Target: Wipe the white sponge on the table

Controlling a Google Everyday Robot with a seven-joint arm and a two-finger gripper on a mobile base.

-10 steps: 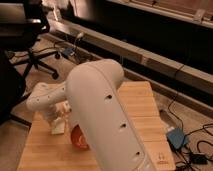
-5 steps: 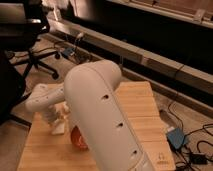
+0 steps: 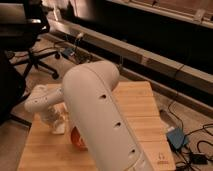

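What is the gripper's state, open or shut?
Shut. The gripper sits low over the table, left side; the arm hides whether it holds anything.

Smooth white plastic arm, its gripper low over the matt, strip-grained wooden table.

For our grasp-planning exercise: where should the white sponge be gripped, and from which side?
Pinch the white sponge across its narrow width, from straight above: it looks flat and low on the table, so only its side edges offer purchase. The gripper, shut, is down at it on the left of the view; whether it holds the sponge is unclear.
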